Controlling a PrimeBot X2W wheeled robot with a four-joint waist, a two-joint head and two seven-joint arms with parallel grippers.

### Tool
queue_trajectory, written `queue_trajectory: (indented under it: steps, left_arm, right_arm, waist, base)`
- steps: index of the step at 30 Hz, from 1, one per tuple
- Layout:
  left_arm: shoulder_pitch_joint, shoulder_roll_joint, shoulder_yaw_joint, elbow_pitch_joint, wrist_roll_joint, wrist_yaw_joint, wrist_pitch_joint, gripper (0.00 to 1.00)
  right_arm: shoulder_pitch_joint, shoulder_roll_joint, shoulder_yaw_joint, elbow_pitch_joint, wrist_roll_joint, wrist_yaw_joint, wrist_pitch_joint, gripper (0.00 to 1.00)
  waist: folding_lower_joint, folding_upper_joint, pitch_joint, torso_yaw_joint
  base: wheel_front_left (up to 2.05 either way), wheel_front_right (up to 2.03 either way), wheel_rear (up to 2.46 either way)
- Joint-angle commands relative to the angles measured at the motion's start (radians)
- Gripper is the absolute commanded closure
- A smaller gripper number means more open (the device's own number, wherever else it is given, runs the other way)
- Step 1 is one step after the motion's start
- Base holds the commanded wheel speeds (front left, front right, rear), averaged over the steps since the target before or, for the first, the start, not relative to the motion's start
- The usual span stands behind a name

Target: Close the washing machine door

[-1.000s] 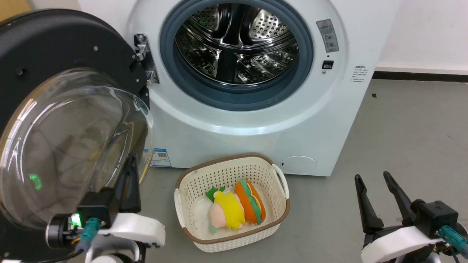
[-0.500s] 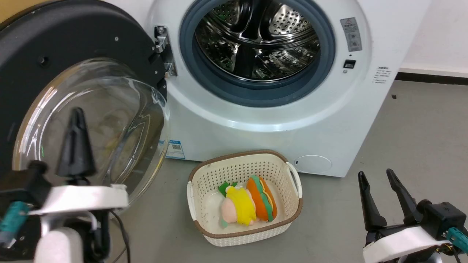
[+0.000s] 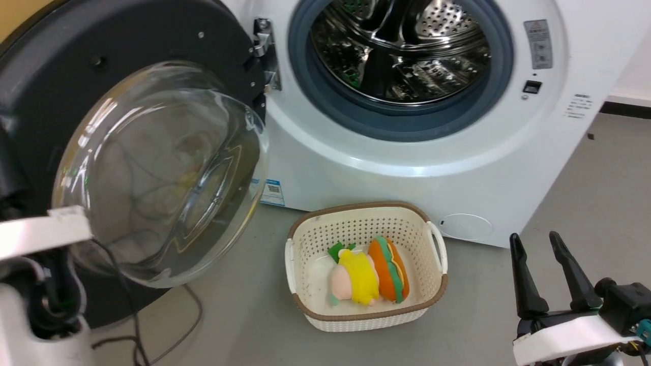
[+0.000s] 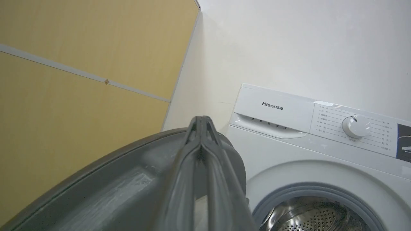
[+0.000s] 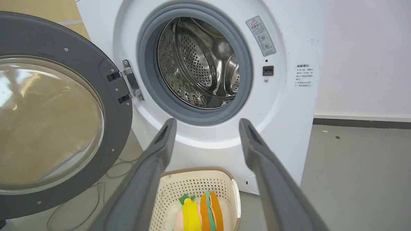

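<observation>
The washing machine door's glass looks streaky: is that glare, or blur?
Head view: glare, white streaks across the washing machine door; the pale left forearm beside it is blurred. Right wrist view: its glass reflects yellowish tones.

**Surface finish rundown**

Door [image 3: 152, 40]: dark plastic rim with a satin sheen. Its window [image 3: 163, 173] is clear, smooth glass with strong glare.
Washer [image 3: 381, 173]: glossy white shell.
Drum [image 3: 432, 30]: perforated polished steel, mirror-bright.
Gasket [image 3: 407, 127]: matt grey-blue rubber.
Hinge [image 3: 262, 46]: bright bare metal.
Basket [image 3: 356, 231]: cream perforated plastic with a brown woven-look rim.
Toys [image 3: 366, 277]: soft plush cloth.
Floor [image 3: 600, 178]: matt grey, smooth.
Right gripper [image 3: 534, 235]: matt dark, rubbery-looking.
Panel [image 4: 64, 96]: matt yellow, wood-look.
</observation>
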Motion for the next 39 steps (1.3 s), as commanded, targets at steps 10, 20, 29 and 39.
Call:
queue_trajectory:
  steps: [10,20,29,39]
  left_arm:
    - [-0.127,0.113,0.113,0.078,-0.135,0.020,0.069,1.00]
    - [-0.195,0.206,0.184,0.238,-0.274,0.068,0.215,1.00]
    - [-0.227,0.262,0.235,0.407,-0.430,0.065,0.382,1.00]
    - [-0.212,0.290,0.218,0.554,-0.572,-0.024,0.582,1.00]
  right_arm:
    - [-0.024,0.002,-0.010,-0.002,0.035,0.000,-0.028,0.00]
    - [-0.025,0.002,-0.021,0.002,0.049,0.001,-0.049,0.00]
    - [-0.023,0.003,-0.035,0.012,0.065,0.001,-0.068,0.00]
    - [-0.028,0.003,-0.034,0.017,0.078,0.001,-0.089,0.00]
  waist:
    - [-0.0001,0.0000,0.025,0.057]
    - [-0.0001,0.0000,0.041,0.095]
    - [-0.0001,0.0000,0.046,0.126]
    - [-0.0001,0.0000,0.057,0.144]
  base:
    - [0.00,0.00,0.00]
    - [0.00,0.00,0.00]
    - [0.00,0.00,0.00]
    - [0.00,0.00,0.00]
